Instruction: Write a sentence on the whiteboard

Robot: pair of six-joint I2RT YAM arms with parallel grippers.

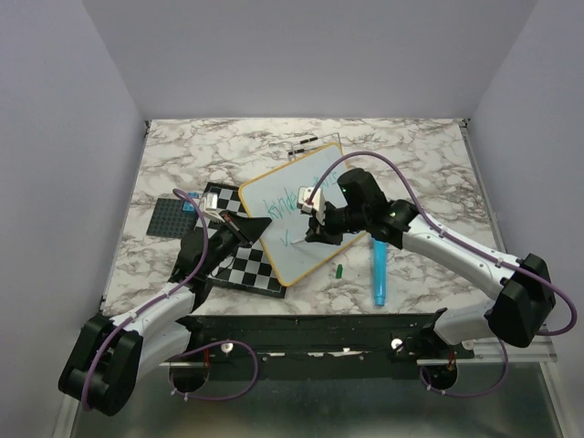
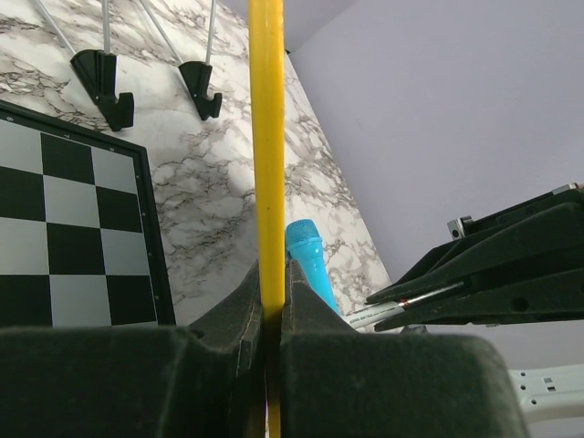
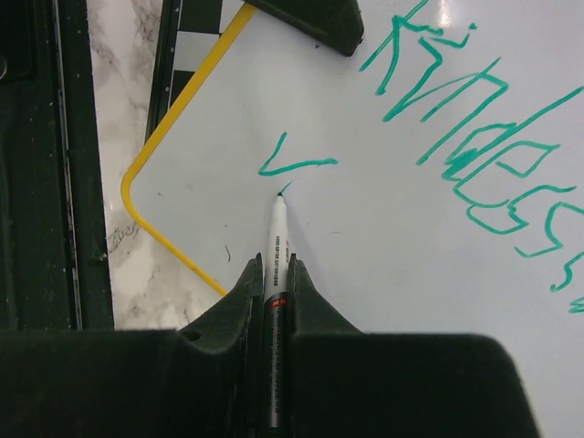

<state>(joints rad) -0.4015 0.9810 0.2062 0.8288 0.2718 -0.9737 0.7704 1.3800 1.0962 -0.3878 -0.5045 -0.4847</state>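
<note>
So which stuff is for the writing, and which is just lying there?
For the writing: whiteboard, green writing, marker in the right gripper, left gripper clamping the board's yellow frame.
Just lying there: checkered board, blue pen, dark studded plate.

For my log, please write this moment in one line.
left gripper: shut on whiteboard | right gripper: shut on marker | sentence: second line begun

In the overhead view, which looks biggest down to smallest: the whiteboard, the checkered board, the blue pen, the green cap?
1. whiteboard
2. checkered board, partly covered, so its rank is less sure
3. blue pen
4. green cap
</note>
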